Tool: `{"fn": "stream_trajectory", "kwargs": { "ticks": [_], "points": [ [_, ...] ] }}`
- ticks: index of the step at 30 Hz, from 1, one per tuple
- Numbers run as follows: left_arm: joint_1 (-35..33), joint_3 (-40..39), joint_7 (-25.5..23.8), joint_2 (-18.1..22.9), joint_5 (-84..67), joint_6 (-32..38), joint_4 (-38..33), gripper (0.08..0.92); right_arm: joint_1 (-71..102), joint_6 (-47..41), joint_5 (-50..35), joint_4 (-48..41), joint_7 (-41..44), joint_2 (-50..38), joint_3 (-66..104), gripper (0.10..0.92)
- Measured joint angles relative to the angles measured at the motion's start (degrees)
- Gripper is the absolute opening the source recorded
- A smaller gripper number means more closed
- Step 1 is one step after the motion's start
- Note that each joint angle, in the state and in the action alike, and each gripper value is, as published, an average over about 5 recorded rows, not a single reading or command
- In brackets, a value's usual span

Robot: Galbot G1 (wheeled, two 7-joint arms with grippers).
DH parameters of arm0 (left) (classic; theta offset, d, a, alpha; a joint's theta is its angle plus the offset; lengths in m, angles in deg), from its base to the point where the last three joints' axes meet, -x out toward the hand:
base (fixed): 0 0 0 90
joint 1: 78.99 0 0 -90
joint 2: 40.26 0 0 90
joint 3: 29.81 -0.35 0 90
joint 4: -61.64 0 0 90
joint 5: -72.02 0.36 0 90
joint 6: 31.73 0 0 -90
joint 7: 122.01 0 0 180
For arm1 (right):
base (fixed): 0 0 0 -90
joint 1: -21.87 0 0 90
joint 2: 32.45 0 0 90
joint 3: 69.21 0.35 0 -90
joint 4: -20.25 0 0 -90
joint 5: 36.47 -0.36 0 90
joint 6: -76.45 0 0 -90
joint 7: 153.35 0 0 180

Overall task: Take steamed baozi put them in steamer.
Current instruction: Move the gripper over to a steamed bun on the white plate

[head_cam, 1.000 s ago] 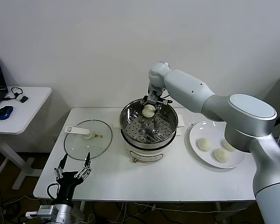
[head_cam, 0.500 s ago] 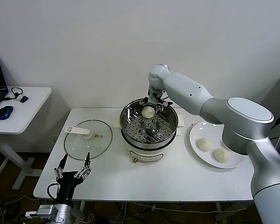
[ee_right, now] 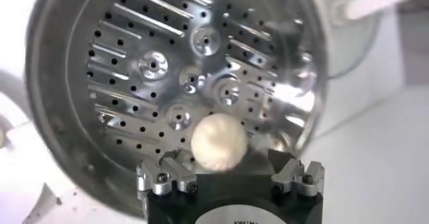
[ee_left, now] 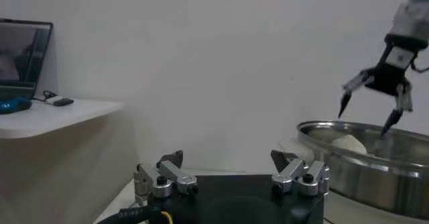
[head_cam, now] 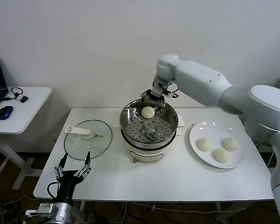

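Observation:
One steamed baozi (head_cam: 148,112) lies on the perforated floor of the shiny steamer (head_cam: 129,132), toward its back. My right gripper (head_cam: 155,95) hangs open just above the steamer's back rim, clear of that bun. Its wrist view looks straight down on the baozi (ee_right: 218,143) and the steamer (ee_right: 127,78), with the open right gripper (ee_right: 228,168) holding nothing. Three more baozi (head_cam: 221,155) rest on the white plate (head_cam: 196,133) to the right. My left gripper (head_cam: 73,168) is parked open above the table's front left corner; from there I see the steamer (ee_left: 362,165) and the baozi (ee_left: 345,145).
A flat glass lid (head_cam: 87,139) with a white handle lies on the table left of the steamer. A small side table (head_cam: 23,109) at far left carries a laptop and a blue mouse (head_cam: 5,112). The wall stands close behind the steamer.
My right gripper opened, left the baozi on the steamer floor, and rose up and back above the rim. The left arm has not moved.

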Motion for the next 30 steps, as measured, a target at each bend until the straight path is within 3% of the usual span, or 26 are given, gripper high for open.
{"fn": "stream_trajectory", "kwargs": {
  "ticks": [14,21,30],
  "points": [
    [-1.0,0.3,-0.4,-0.3,-0.1,-0.3,-1.3,0.823,-5.7,-16.0,-15.8,7.5,2.1,-19.7,-9.8,0.823],
    [-0.5,0.1,-0.4,-0.3,0.2,-1.0,-2.0,0.823,-1.3,-20.9,-16.7,8.6,2.1,-26.8,-8.6,0.823],
    [-1.4,0.6,-0.3,-0.2,0.0,-0.9,-2.6,0.823,8.7,-24.1,-13.9,7.2,1.6,-29.7,-2.0,0.823]
  ]
}}
